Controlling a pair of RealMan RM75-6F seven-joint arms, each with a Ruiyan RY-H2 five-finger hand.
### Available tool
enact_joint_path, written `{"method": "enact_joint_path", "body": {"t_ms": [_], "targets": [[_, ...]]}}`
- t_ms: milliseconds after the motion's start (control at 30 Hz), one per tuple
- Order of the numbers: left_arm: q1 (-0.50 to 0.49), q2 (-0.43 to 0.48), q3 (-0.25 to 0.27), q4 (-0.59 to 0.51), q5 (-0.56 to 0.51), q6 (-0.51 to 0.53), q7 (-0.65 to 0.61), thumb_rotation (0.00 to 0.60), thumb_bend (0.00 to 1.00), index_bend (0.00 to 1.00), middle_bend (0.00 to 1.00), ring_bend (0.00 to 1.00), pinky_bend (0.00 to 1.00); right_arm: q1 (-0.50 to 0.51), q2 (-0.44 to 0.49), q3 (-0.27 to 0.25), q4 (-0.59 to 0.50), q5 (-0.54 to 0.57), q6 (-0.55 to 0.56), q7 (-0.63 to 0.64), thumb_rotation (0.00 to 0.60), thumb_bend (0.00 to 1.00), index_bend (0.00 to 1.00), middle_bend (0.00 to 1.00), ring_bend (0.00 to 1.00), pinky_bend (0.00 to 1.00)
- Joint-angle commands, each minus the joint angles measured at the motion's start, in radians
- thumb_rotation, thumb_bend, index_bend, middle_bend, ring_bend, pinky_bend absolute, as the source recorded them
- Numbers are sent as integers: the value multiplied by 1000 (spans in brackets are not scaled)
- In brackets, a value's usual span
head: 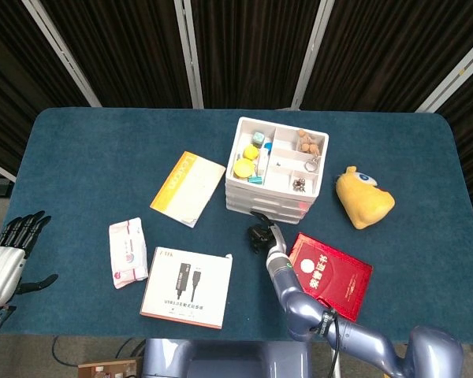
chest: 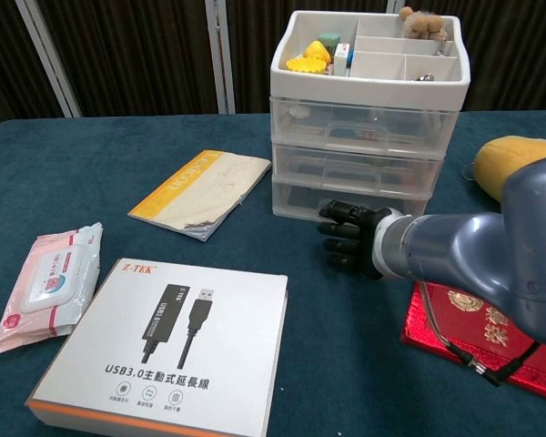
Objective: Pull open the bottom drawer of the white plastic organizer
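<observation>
Hovering just before the white plastic organizer's (chest: pixel 364 137) bottom drawer (chest: pixel 355 202), the right hand (chest: pixel 348 246) (nearer one) seems empty, fingers loosely curled.

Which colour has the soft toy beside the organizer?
The soft toy is yellow, clearest in the head view.

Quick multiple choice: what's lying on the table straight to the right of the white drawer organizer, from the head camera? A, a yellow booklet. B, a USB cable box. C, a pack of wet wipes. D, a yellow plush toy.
D: the yellow plush toy lies just right of the white drawer organizer; the wipes, box and booklet are all on its left side.
</observation>
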Motion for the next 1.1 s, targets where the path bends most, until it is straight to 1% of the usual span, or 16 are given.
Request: {"method": "enact_joint_path", "body": {"t_ms": [33,300,467,667,700,800,833,1000,1100], "targets": [[-1,0,0,-1,0,-1,0,600,14,0,0,0,19,-1,0,-2,-4,0,-1,-1,600,901,248,879,882,931],[0,1,2,-3,1,-1,-1,600,13,0,0,0,19,-22,6,-27,-44,-20,-5,-2,600,903,259,879,882,931],[1,0,3,-5,3,0,2,600,14,0,0,0,19,-42,14,-56,-80,-37,-5,-4,600,906,259,879,882,931],[1,0,2,-6,3,0,4,600,14,0,0,0,19,-72,25,-107,-133,-66,2,-11,600,908,251,879,881,931],[1,0,2,-6,2,0,3,600,13,0,0,0,19,-75,27,-116,-139,-73,4,-15,600,908,226,879,879,931],[1,0,2,-6,2,0,4,600,13,0,0,0,19,-81,29,-142,-156,-96,11,-27,600,905,50,867,866,923],[1,0,1,-6,1,0,4,600,13,0,0,0,19,-83,32,-150,-163,-105,10,-31,600,900,11,861,860,916],[2,0,0,-6,-1,2,3,600,13,0,0,0,20,-86,49,-198,-193,-163,6,-68,600,870,0,841,843,897],[2,1,0,-7,-1,2,2,600,15,0,0,0,20,-89,59,-216,-217,-183,6,-81,600,863,0,837,842,895]]}}
